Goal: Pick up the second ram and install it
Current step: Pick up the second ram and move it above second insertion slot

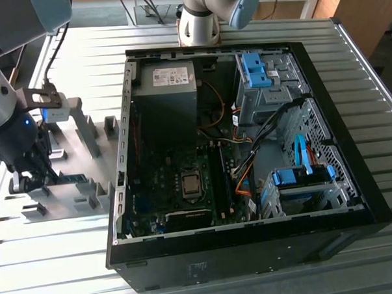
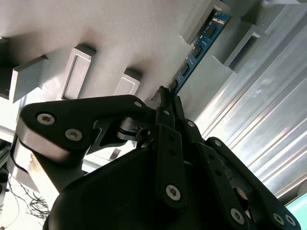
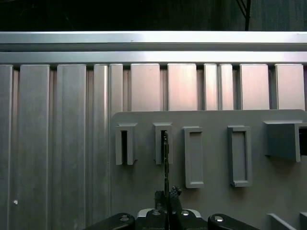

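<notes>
The jaws are closed on the near end of the thin, flat blue circuit-board ram stick point(image 2: 195, 48), their black fingertips point(image 2: 169, 103) pinching it from both faces; in the first wrist view the ram stick point(image 3: 166, 158) shows edge-on, running straight out from between the tips; its row of small dark chips shows in the second wrist view. The stick's far end sits in a raised grey rectangular slot holder point(image 3: 163, 143), so it stands on edge on the flat grey plastic holder plate point(image 3: 144, 191), not in the computer; more grey slot blocks of the same kind stand in a row beside that one. The plate lies on the ribbed aluminium surface point(image 3: 57, 143).

In the exterior view the dark robot arm point(image 1: 6, 123) reaches down over the plate at the exterior view's left; just beside the plate, towards the exterior view's right, lies the open black computer case point(image 1: 354, 198) on its side. Inside it are the dark motherboard point(image 1: 165, 181) with a square silver processor socket point(image 1: 191, 184), a grey box-shaped power supply point(image 1: 164, 96), orange cables point(image 1: 240, 184) and chunky light-blue plastic drive-bay clips point(image 1: 254, 66); the arm's pale round base point(image 1: 200, 20) stands on the surface beyond the case.
</notes>
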You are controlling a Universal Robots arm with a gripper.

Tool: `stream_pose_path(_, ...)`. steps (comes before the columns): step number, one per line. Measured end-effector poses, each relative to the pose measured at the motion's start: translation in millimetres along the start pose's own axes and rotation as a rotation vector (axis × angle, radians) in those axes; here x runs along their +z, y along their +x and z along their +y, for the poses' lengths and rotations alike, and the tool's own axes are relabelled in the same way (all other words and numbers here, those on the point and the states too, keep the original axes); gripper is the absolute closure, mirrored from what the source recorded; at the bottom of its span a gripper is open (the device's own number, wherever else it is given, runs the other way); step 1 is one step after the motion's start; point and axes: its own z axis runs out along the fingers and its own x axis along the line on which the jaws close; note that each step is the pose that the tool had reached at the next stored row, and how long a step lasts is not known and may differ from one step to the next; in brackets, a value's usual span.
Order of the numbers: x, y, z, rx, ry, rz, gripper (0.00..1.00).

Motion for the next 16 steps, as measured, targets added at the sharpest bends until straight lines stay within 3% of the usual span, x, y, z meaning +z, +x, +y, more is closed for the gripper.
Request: stream_pose_path(16,-8.0,-0.2,0.2,0.009,0.0005,-0.0002,0.86)
